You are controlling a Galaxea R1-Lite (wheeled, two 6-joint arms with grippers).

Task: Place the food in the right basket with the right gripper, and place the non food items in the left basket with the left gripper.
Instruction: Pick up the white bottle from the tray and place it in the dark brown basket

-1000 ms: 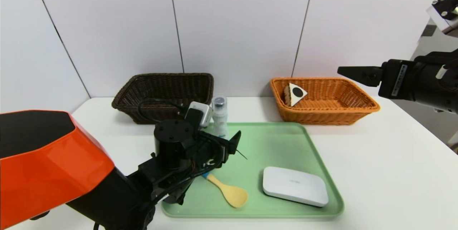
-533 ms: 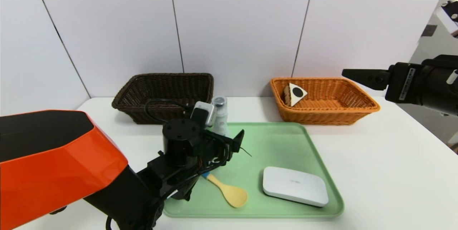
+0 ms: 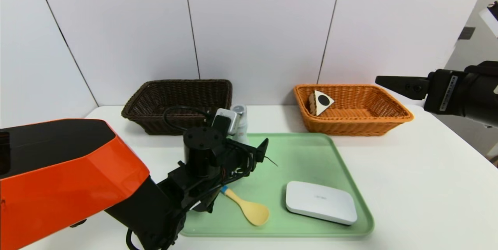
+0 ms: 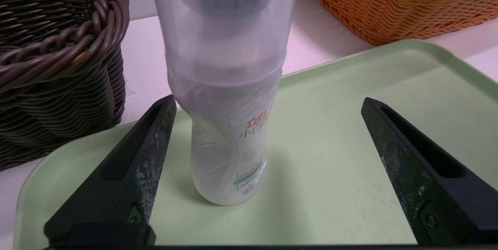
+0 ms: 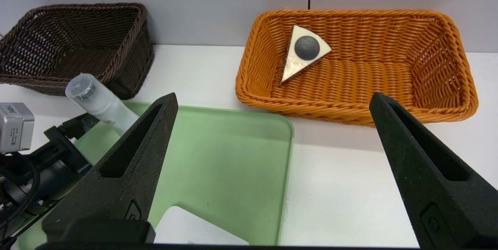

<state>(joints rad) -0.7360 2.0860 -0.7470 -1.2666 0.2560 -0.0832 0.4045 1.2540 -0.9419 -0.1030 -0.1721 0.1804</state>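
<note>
White counter (image 3: 408,172): left gripper (image 4: 268,152), fingers spread wide, flanks the upright bottle (image 4: 229,86) on the green tray (image 3: 311,152). Light, slick plastic probably tips easily; the lower body looks the safest hold. Right gripper (image 5: 272,156) hangs open, cake slice (image 3: 321,102) in the orange basket (image 3: 389,119).

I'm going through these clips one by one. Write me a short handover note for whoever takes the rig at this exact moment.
Left gripper: jaws open, low over the green tray, straddling the upright bottle but not closed on it.
Right gripper: jaws open, empty, raised to the right of the orange basket.
Done: cake slice leans on the orange basket's inner wall.
Left: bottle, yellow spoon and white box sit on the tray; all three go into the brown basket, which holds nothing yet.
</note>
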